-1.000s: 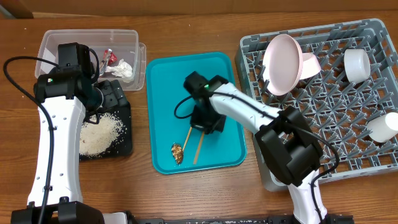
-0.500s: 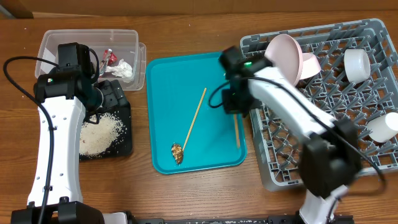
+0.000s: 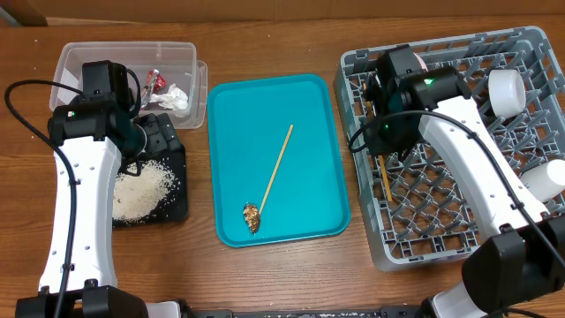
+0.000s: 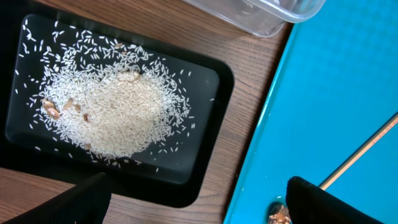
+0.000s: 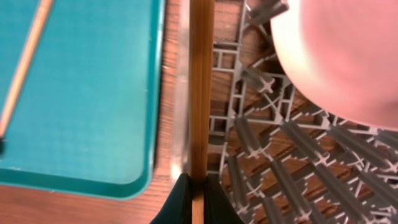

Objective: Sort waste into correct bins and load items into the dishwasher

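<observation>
My right gripper (image 3: 387,148) (image 5: 198,196) is shut on one wooden chopstick (image 3: 385,183) (image 5: 201,93) and holds it over the left edge of the grey dish rack (image 3: 494,221) (image 5: 267,155). The second chopstick (image 3: 276,170) (image 5: 25,62) (image 4: 360,152) lies on the teal tray, with the brown food scrap (image 3: 252,216) (image 4: 280,214) at its lower end. My left gripper (image 3: 146,141) (image 4: 199,205) is open and empty above the black tray (image 3: 177,208) (image 4: 217,81), which holds the rice (image 3: 141,190) (image 4: 112,112). The pinkish plate (image 5: 336,56) stands in the rack, mostly hidden overhead by my right arm.
The clear tub (image 3: 88,62) (image 4: 273,12) at the back left holds the red-and-white wrapper (image 3: 154,81) and the white tissue (image 3: 177,97). The teal tray (image 3: 300,106) (image 5: 93,93) (image 4: 323,93) lies between the bins and the rack. White cups (image 3: 508,88) (image 3: 543,181) sit in the rack's right side.
My right gripper has carried one chopstick rightward from the teal tray to the rack's left edge. The other chopstick stays on the tray. My left arm has not moved.
</observation>
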`<act>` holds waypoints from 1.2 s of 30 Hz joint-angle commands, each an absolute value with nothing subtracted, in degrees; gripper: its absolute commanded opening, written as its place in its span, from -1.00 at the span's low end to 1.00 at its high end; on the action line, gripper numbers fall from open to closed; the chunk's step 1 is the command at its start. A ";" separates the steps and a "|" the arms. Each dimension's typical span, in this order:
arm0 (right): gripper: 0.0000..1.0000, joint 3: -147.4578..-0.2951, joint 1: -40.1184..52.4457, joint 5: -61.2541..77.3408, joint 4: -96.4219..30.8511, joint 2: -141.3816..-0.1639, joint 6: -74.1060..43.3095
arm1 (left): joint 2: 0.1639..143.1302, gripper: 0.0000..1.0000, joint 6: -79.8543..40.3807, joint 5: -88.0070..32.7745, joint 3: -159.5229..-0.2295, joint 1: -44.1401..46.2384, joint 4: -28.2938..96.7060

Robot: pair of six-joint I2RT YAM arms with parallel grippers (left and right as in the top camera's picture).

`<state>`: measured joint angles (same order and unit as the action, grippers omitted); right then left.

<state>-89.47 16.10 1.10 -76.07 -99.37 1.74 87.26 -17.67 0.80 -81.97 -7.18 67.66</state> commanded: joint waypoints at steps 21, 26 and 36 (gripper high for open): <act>-0.20 -80.53 15.68 0.86 -70.46 -98.98 4.95 | 86.15 0.83 -18.02 -0.05 -82.65 -7.11 67.55; -0.12 -88.62 15.70 1.02 -72.84 -98.67 4.86 | 86.15 0.83 -18.00 -0.05 -82.65 -7.11 67.57; 0.36 -97.84 20.51 15.11 -62.70 -99.39 -3.07 | 86.15 0.84 -18.02 -0.05 -82.65 -7.11 67.46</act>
